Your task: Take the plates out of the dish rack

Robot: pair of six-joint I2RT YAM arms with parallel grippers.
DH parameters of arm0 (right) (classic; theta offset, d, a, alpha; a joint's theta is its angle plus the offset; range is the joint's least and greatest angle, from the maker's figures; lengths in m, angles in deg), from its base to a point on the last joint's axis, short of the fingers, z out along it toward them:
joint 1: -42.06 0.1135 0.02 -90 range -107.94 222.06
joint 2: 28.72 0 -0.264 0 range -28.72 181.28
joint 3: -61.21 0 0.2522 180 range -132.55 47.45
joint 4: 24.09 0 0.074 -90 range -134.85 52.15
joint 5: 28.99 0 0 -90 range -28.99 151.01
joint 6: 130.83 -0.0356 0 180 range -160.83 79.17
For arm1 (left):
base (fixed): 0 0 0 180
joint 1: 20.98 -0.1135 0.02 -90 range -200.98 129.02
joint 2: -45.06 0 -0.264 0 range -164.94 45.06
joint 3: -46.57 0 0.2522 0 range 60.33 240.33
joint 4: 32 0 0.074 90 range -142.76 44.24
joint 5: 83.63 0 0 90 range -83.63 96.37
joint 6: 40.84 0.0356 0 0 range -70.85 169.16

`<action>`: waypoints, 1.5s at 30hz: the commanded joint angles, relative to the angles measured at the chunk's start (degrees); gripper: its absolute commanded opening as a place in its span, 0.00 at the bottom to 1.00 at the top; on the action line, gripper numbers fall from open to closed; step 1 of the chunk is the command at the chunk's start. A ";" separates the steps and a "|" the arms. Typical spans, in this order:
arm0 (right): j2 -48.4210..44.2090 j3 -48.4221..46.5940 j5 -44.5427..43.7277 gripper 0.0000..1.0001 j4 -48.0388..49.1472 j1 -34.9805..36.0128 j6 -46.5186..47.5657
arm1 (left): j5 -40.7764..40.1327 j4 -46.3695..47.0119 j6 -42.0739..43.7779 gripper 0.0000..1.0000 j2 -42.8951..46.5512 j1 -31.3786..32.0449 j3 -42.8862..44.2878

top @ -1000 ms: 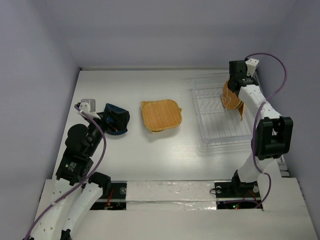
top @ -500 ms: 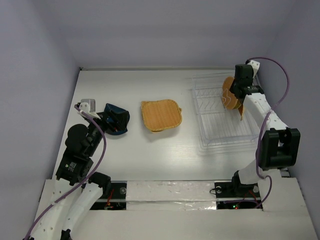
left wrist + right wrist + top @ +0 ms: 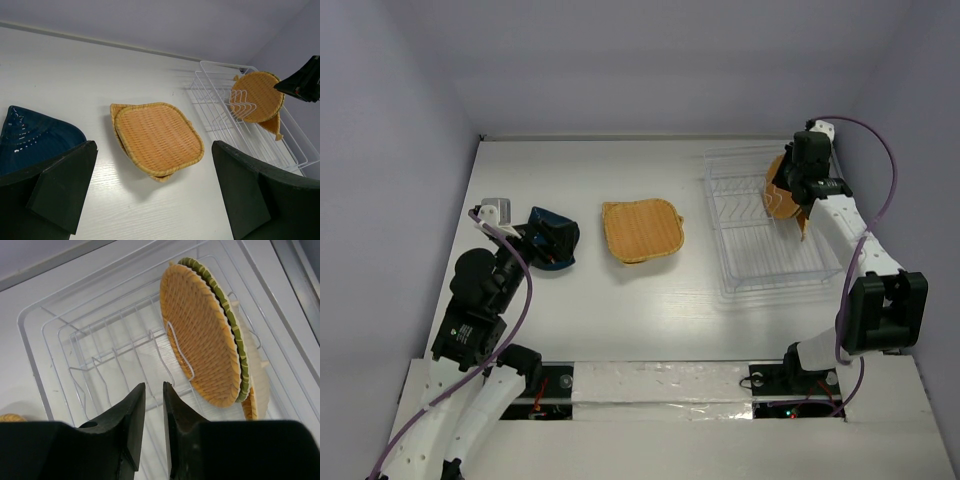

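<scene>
1. Square plate (image 3: 157,137): woven wicker, orange-tan, matt, rough ribbed weave. A second one under it looks the same.
2. Round plate (image 3: 200,335): same wicker weave, matt, with the rim bound in tan strands.
3. Blue plate (image 3: 35,137): woven look, matt, pale flecks.
4. Rack (image 3: 740,285): clear smooth plastic tray, shiny, with thin white coated wire inside.
5. Table (image 3: 75,70): white, faint wood grain, low sheen.
6. Left fingers (image 3: 60,185) and right fingers (image 3: 125,425): black plastic, matt, smooth.
7. Walls (image 3: 400,100): pale lilac, flat matt.
</scene>
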 commanded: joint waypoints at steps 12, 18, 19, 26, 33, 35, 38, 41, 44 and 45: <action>2.48 -3.03 -15.10 0.33 -4.13 -0.56 -3.20 | 0.54 1.95 0.56 0.99 0.21 0.87 0.35; 1.25 0.66 -14.13 0.33 -1.32 -1.62 -5.22 | 0.54 1.86 0.56 0.99 0.04 1.39 0.35; 1.25 1.01 -13.87 0.33 -1.15 -2.14 -5.57 | 0.54 1.86 0.56 0.99 0.04 1.39 0.35; 2.13 3.29 -9.31 0.35 0.78 -4.34 -6.54 | 0.54 1.86 0.56 0.99 -0.31 1.39 0.35; 2.22 5.14 -7.98 0.35 2.11 -5.84 -6.46 | 0.63 1.95 0.65 0.99 -0.31 1.39 0.35; 2.74 5.32 -8.07 0.35 2.37 -6.36 -6.54 | 0.63 1.95 0.65 0.99 -0.31 1.39 0.35; 3.62 5.14 -7.19 0.35 2.64 -6.36 -6.46 | 0.63 1.95 0.56 0.99 -0.40 1.39 0.35; 4.15 5.32 -5.79 0.35 4.12 -6.36 -5.84 | 0.63 1.95 0.56 0.99 -0.31 1.39 0.35; 5.29 5.06 -6.65 0.35 4.31 -6.36 -5.58 | 0.63 1.95 0.65 0.99 -0.14 1.39 0.35; 5.73 4.88 -6.75 0.35 4.48 -6.36 -5.40 | 0.72 1.86 0.65 0.99 -0.05 1.39 0.35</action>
